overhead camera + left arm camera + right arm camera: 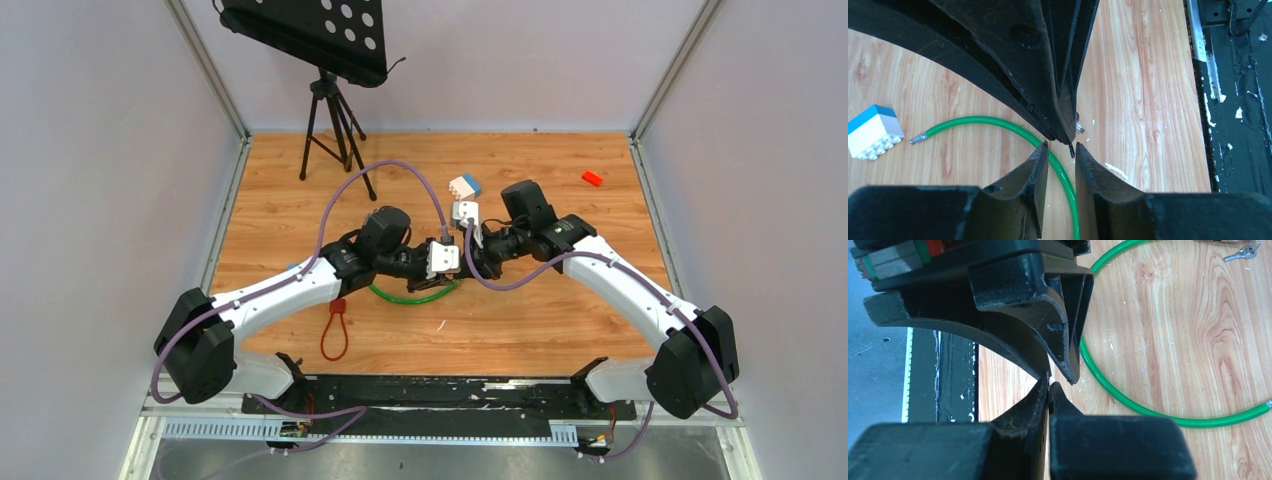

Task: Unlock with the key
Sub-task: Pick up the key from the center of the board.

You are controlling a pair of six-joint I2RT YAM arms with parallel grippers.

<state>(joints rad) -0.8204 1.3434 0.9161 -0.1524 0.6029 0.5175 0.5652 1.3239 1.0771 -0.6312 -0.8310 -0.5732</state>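
Table (560,330): one wooden surface carrying everything, with grey walls on three sides.
Stand (310,35): one black perforated music stand on a tripod in the far left corner, well apart from the arms.
Arms: two, meeting tip to tip over the middle of the table.
Left pincer (1061,148): released, with a narrow gap between its fingers. The cable shows through that gap and nothing is gripped in it.
Right pincer (1049,385): clenched almost tight, with only a thin pale sliver between the tips. Whether it grasps anything cannot be told.
In the way: each pincer's fingers fill much of the other's wrist view but leave the spot where the tips meet in view.
Green cable (978,119): one, lying in a wide curve on the table under both pincers. It has a metal tip at its free end.
Red loop (337,306): one, on the table near the left arm.
Pale block (464,186): one studded block with a blue side, just beyond the right pincer.
Red brick (592,178): one, far right, well apart.
Keys (1243,251): a small metal bunch lying on the table inside the cable's curve, apart from both pincers. Their number cannot be told.
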